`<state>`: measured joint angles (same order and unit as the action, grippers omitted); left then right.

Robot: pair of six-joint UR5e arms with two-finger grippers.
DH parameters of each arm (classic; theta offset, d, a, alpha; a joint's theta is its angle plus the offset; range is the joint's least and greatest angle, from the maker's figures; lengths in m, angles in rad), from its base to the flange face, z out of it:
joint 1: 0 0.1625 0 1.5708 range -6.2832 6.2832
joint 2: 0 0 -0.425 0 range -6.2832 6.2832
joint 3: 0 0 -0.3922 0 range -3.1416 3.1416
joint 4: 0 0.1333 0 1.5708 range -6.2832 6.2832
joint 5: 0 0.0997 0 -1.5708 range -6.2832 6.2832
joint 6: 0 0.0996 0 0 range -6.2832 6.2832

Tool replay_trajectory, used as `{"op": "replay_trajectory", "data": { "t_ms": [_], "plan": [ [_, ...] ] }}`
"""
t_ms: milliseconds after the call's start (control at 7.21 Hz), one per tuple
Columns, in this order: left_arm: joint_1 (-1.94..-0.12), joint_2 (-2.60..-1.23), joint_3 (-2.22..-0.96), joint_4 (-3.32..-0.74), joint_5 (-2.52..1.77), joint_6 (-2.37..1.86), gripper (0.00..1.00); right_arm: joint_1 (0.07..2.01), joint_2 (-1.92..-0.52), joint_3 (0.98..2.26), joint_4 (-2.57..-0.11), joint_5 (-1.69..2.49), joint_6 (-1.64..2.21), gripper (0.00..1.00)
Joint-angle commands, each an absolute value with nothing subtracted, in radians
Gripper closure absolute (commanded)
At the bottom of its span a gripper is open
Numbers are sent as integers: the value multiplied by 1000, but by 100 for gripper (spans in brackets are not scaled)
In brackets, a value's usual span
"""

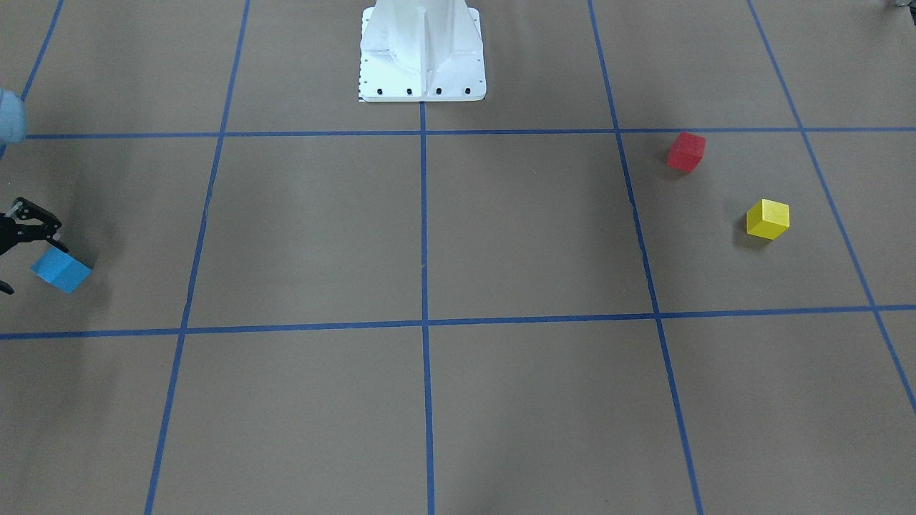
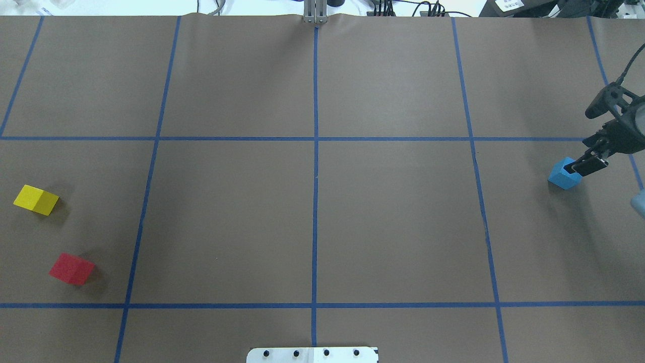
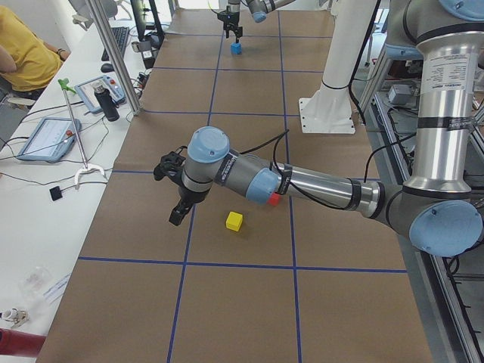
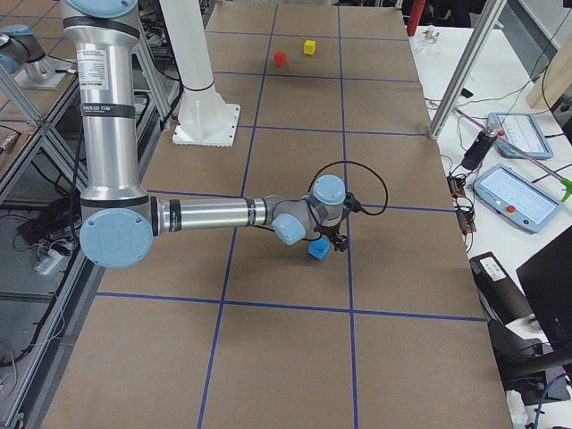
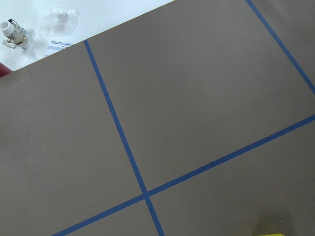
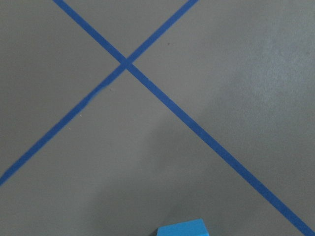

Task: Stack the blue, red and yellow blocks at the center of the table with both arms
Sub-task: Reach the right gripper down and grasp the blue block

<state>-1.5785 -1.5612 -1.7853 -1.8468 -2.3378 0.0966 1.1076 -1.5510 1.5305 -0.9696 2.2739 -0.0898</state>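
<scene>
The blue block is found resting on the table far out on the robot's right, well apart from the centre. The right gripper is poised at it with jaws spread and nothing held. The left gripper is hung near the yellow block and red block, and its jaws are open. The blocks are judged light, stiff and smooth, best pinched squarely across two opposite flat faces.
</scene>
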Motion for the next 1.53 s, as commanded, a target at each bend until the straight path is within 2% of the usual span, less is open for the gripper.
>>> {"op": "replay_trajectory", "data": {
  "t_ms": [0, 278, 416, 555, 694, 971, 1249, 1388],
  "plan": [
    [-1578, -1562, -1786, -1847, -2338, 97, 0, 1072, -1551, 1514, -959, 2253, -86, 2],
    [-1578, -1562, -1784, -1851, -2338, 97, 0, 1031, -1558, 1505, -959, 2229, -89, 2],
    [-1578, -1562, -1784, -1852, -2338, 97, 0, 1017, -1565, 1505, -960, 2203, -92, 22],
    [-1578, -1562, -1784, -1852, -2338, 97, 0, 1017, -1575, 1506, -962, 2194, -100, 83],
    [-1578, -1562, -1784, -1852, -2338, 97, 0, 1017, -1574, 1509, -962, 2195, -103, 100],
    [-1578, -1562, -1783, -1852, -2338, 97, 0, 1016, -1505, 1508, -976, 2195, -83, 100],
    [-1578, -1560, -1779, -1852, -2338, 97, 0, 1015, -1360, 1509, -1154, 2187, -30, 100],
    [-1578, -1560, -1779, -1852, -2338, 97, 0, 994, -1292, 1512, -1182, 2178, 138, 100]
  ]
}}
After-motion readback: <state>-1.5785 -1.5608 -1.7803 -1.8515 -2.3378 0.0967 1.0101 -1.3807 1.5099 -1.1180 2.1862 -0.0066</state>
